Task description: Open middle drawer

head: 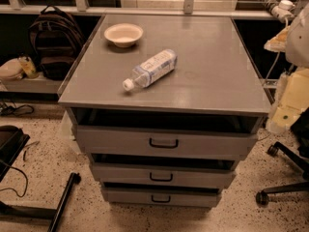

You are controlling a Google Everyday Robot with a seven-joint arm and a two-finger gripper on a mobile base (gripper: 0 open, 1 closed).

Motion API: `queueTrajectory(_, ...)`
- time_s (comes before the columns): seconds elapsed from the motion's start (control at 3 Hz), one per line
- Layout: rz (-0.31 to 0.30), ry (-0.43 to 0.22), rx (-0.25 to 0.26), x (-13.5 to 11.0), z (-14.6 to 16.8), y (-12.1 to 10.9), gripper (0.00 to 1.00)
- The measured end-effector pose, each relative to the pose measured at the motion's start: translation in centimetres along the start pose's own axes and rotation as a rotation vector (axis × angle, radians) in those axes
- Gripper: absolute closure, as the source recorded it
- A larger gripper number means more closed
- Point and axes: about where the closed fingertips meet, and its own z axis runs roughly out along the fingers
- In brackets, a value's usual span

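Showing flat grey metal middle drawer [120, 174], black loop handle [161, 177], gripper [276, 5] top right (state untellable)

One camera view only: set high before the grey cabinet [212, 66], facing forward and down, near (gripper at the top right of the frame); middle drawer [203, 177] low centre.

drawers [193, 177] 3 | bowl [123, 34] 1 | bottle [150, 69] 1 | gripper [274, 4] 1, top-right

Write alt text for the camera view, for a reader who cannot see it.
A grey metal cabinet has three drawers with black loop handles; the middle drawer is untouched. On top: a clear plastic bottle lying down and a cream round bowl. The gripper sits upper right, far from it.
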Motion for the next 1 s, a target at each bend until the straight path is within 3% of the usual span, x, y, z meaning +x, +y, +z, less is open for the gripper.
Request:
queueTrajectory(0.67,0.001,-0.018,-0.001,0.0,0.4,0.7,0.00)
queueTrajectory(1.0,0.009,-0.065,-0.023,0.1,2.8,3.0,0.00)
